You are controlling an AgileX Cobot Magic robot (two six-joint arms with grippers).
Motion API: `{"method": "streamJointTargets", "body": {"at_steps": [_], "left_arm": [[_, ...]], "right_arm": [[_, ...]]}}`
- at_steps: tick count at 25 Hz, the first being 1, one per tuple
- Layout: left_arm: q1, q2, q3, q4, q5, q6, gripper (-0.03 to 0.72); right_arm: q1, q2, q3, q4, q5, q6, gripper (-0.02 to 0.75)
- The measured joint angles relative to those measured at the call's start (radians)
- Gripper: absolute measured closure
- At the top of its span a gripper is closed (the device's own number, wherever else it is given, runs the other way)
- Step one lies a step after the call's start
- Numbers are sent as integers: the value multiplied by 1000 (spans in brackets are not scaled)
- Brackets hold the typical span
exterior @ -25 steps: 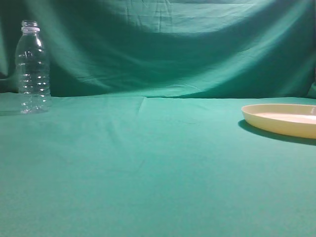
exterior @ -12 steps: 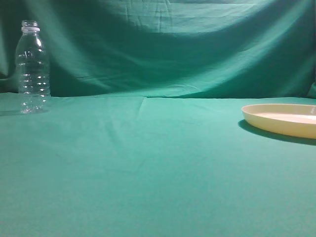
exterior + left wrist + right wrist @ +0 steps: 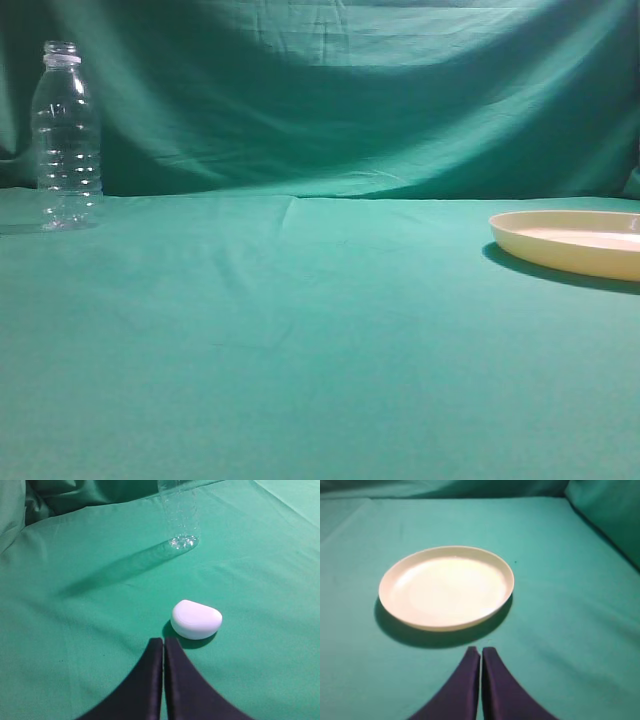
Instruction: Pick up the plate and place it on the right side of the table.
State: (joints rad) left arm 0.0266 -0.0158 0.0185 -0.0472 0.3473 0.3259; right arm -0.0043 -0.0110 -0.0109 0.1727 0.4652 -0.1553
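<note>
The cream-yellow plate [image 3: 575, 241] lies flat on the teal-green table [image 3: 320, 340] at the right edge of the exterior view. In the right wrist view the plate [image 3: 446, 586] lies just ahead of my right gripper [image 3: 481, 651], which is shut, empty and short of the plate's near rim. My left gripper [image 3: 163, 641] is shut and empty above the cloth, just behind a small white rounded object [image 3: 196, 619]. Neither gripper shows in the exterior view.
A clear ribbed plastic bottle [image 3: 66, 138] stands upright at the far left; its base shows in the left wrist view [image 3: 182, 532]. The draped green backdrop [image 3: 330, 90] closes the far side. Folded cloth rises at the right [image 3: 610, 515].
</note>
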Motion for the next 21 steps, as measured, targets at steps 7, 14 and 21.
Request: {"method": "streamJointTargets", "body": {"at_steps": [7, 14, 21], "left_arm": [[0, 0, 0, 0, 0, 0, 688], [0, 0, 0, 0, 0, 0, 688], [0, 0, 0, 0, 0, 0, 688]], "right_arm": [[0, 0, 33, -2, -50, 6, 738], [0, 0, 33, 7, -51, -3, 738], [0, 0, 33, 11, -52, -3, 738]]}}
